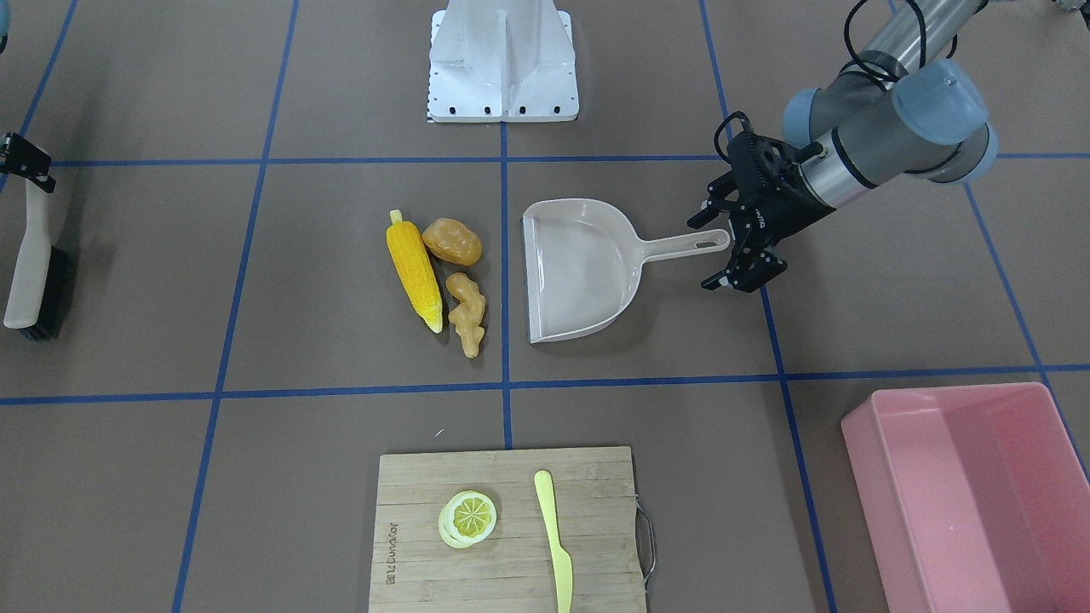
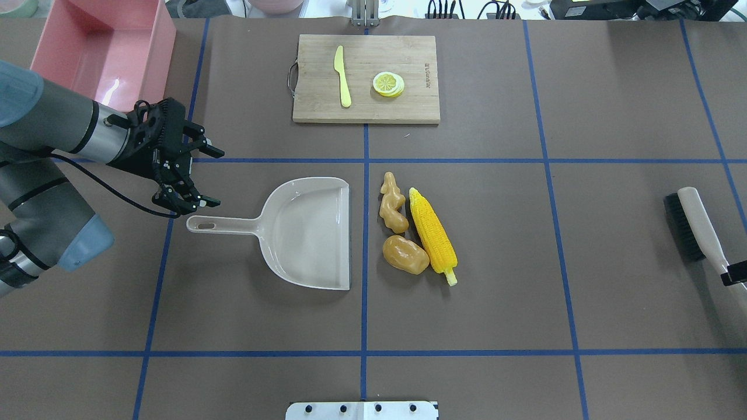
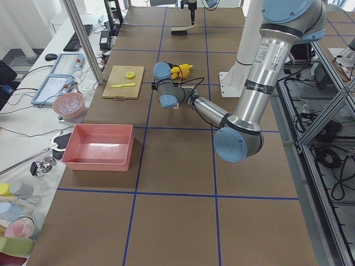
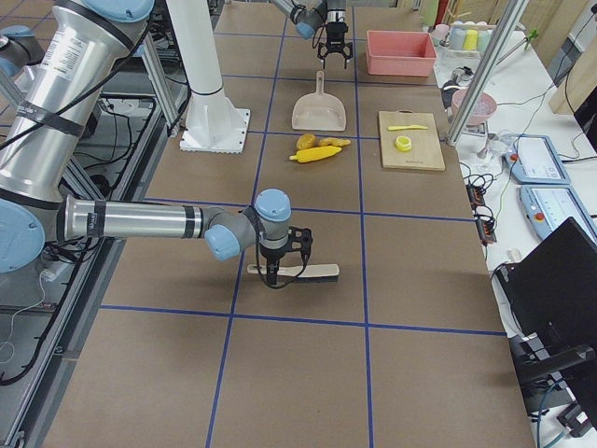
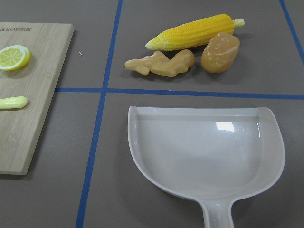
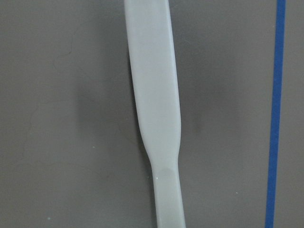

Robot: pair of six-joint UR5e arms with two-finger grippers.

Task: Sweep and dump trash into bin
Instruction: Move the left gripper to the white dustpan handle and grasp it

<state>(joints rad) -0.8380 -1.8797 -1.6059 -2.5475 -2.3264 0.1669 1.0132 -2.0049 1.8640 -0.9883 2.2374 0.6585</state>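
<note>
My left gripper [image 2: 211, 178] hangs spread wide, holding nothing, just over the handle end of the dustpan [image 2: 315, 233]. Ahead of it, past the pan's mouth, the corn cob [image 2: 433, 235], potato [image 2: 404, 255] and ginger root [image 2: 392, 209] lie bunched together, and the pink bin [image 2: 99, 58] stands well off to one side. My right gripper [image 2: 734, 275] sits at the handle of the brush [image 2: 697, 224]; it is open, not pinching.

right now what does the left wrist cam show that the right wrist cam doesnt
Only the left wrist view: the dustpan, corn cob, ginger root, potato, and the cutting board with the lemon slice. Only the right wrist view: a pale brush handle. Both: brown table with blue tape lines.
</note>
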